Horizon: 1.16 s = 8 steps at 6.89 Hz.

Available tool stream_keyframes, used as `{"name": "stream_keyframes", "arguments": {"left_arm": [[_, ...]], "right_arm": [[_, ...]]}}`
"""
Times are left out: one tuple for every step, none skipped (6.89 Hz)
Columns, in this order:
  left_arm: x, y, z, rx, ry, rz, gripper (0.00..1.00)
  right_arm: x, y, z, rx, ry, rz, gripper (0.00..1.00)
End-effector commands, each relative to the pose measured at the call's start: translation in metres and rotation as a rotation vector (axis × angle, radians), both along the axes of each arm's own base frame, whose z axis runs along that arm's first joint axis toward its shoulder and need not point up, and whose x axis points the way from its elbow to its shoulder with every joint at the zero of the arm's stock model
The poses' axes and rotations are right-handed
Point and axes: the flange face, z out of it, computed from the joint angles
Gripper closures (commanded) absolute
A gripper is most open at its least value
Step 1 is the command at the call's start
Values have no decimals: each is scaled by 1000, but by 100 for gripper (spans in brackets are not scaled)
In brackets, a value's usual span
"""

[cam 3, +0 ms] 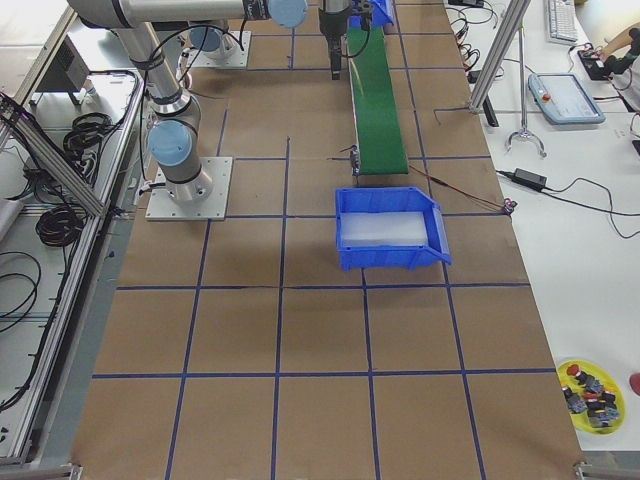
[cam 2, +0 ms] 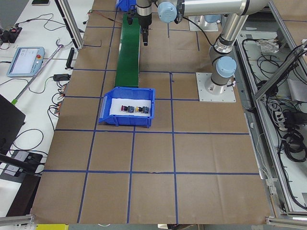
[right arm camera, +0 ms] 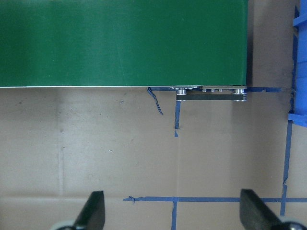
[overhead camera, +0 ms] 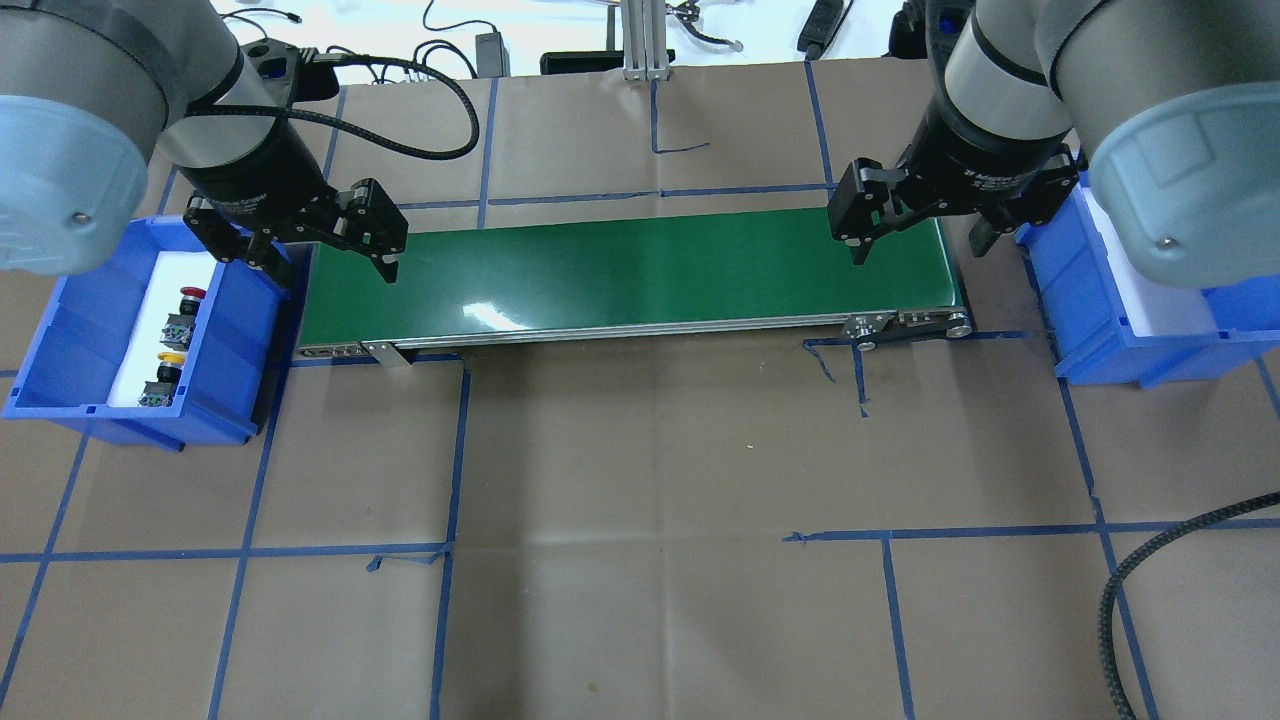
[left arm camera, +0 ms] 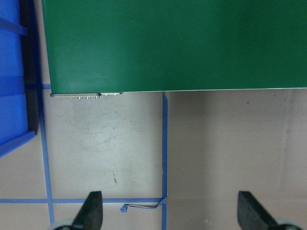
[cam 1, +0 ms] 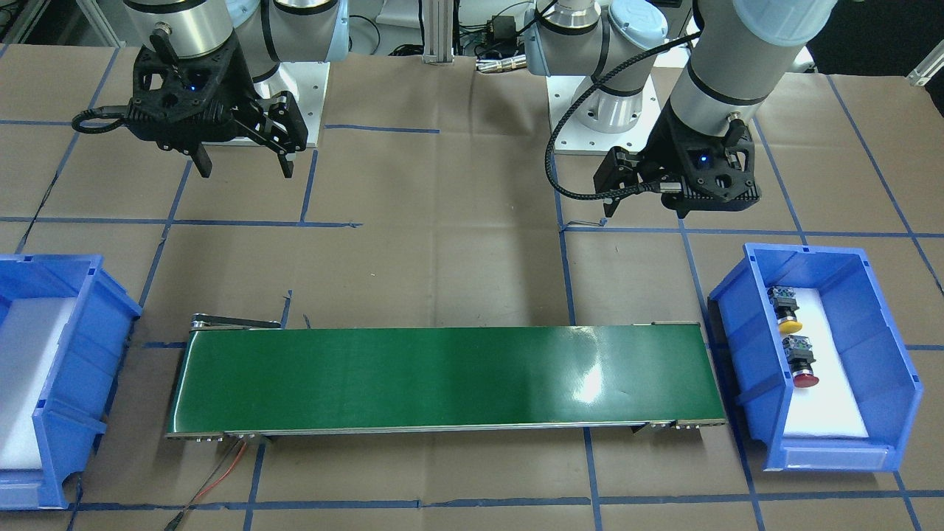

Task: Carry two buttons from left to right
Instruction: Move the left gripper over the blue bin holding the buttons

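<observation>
step: pre-pick, nothing carried | yellow button (cam 1: 786,310) and red button (cam 1: 800,360) seen in left bin (cam 1: 737,332) | left gripper (left arm camera: 171,213) and right gripper (right arm camera: 172,213) both spread wide, empty, near belt (overhead camera: 640,270) ends | next: left gripper to be shifted over bin, lowered, closed round one button

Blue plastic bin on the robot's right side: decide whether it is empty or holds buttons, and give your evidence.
Empty: the blue plastic bin shows only its white liner, with nothing lying on it.
</observation>
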Motion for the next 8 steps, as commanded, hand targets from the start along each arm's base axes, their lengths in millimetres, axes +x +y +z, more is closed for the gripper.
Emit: {"name": "stream_keyframes", "arguments": {"left_arm": [[101,-12,-3,2,12,-19,0],[173,-10,-13,18,30,-56,0],[234,-3,-22,30,40,-72,0],[288,4,-41,55,64,-30,0],[317,2,-56,50,66,-4,0],[326,-8,-67,25,51,-33,0],[329,-14,-88,43,70,-30,0],[330,-20,-107,7,42,-33,0]], "right_arm": [[0,0,2,-5,-3,-2,0],[0,0,1,-4,-3,-2,0],[0,1,3,-8,-5,0,0],[1,0,2,-7,-6,1,0],[1,1,3,-8,-8,1,0],[1,0,3,-9,-10,2,0],[1,0,3,-9,-10,2,0],[1,0,3,-9,-11,3,0]]}}
